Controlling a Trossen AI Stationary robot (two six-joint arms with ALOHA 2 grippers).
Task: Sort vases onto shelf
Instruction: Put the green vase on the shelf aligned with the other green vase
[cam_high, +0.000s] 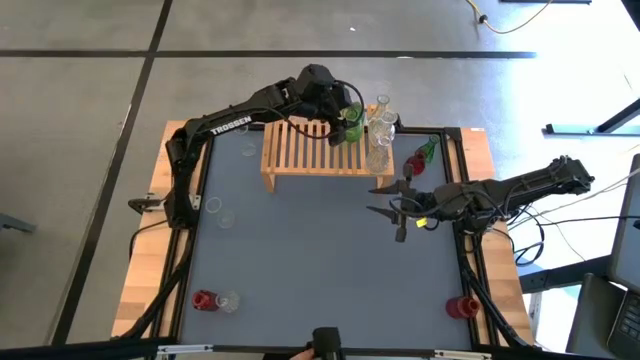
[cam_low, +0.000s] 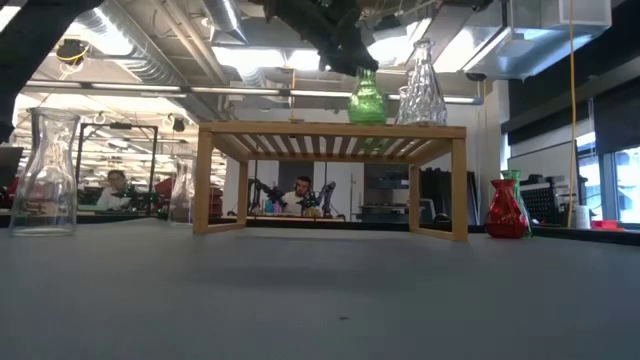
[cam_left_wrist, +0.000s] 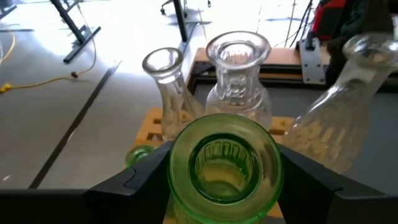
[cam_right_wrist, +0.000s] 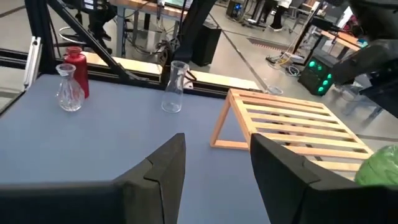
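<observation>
The light-wood shelf (cam_high: 315, 148) stands at the table's far middle. My left gripper (cam_high: 345, 118) is over the shelf's right end, shut on a green vase (cam_left_wrist: 224, 165), which also shows in the low view (cam_low: 367, 100). Three clear vases (cam_left_wrist: 236, 74) stand just beyond it at that end; their bases rest on the slats in the low view (cam_low: 420, 90). My right gripper (cam_high: 392, 205) hovers open and empty over the mat right of centre, and its wrist view (cam_right_wrist: 217, 155) looks toward the shelf (cam_right_wrist: 292, 124). My left gripper pinches the green vase's neck, just below the flared rim (cam_left_wrist: 180, 186), between its two fingers (cam_left_wrist: 134, 183), one on each side. The fingers come from above, slanting down. The vase is upright with its base at the slat top (cam_low: 367, 121); whether it rests there I cannot tell.
A red vase (cam_high: 414, 163) and a green one (cam_high: 430, 150) stand right of the shelf. Clear vases (cam_high: 215, 210) stand at the left, a red (cam_high: 203, 298) and a clear one at near left, and a red one (cam_high: 462, 305) at near right.
</observation>
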